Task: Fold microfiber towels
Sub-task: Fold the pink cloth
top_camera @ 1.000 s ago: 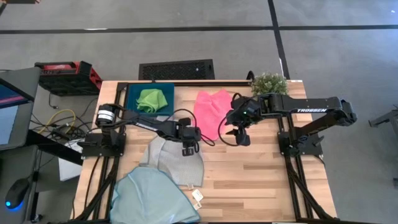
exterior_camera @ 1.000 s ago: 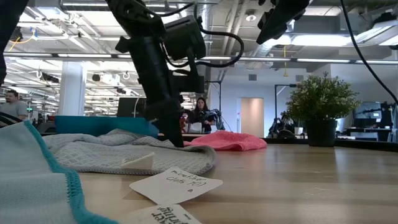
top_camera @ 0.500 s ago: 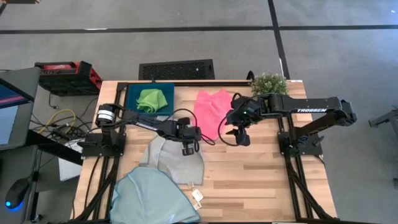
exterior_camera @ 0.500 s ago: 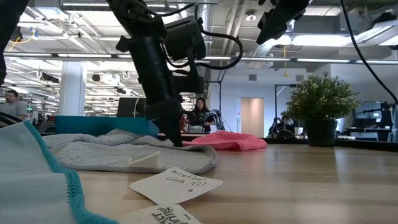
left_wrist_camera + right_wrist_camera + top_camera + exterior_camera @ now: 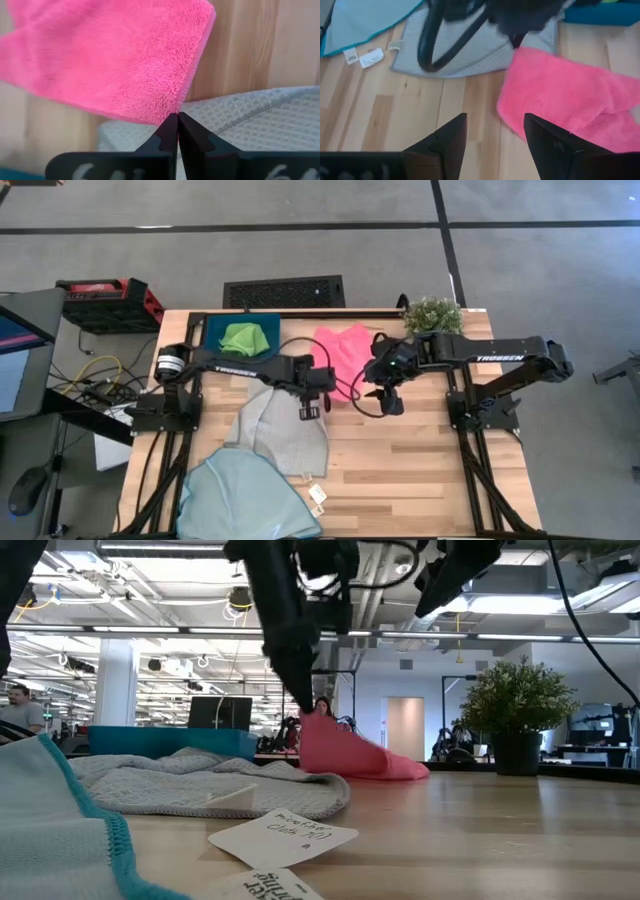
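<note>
Teal tray, potted plant, paper tags.

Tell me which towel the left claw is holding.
The pink towel: the left claw is shut on its corner, lifting it. The grey, blue and green ones lie untouched.

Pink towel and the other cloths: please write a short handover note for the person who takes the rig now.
Left tool: shut on a corner of the pink towel, that corner lifted off the table.
Right tool: open, empty, hovering above the pink towel's other side.
Green towel: crumpled on the teal tray.
Grey towel: loose at mid table.
Light blue towel: loose at the near edge.
Done: nothing looks neatly folded.
Left: fold the pink towel, then the other three.
</note>
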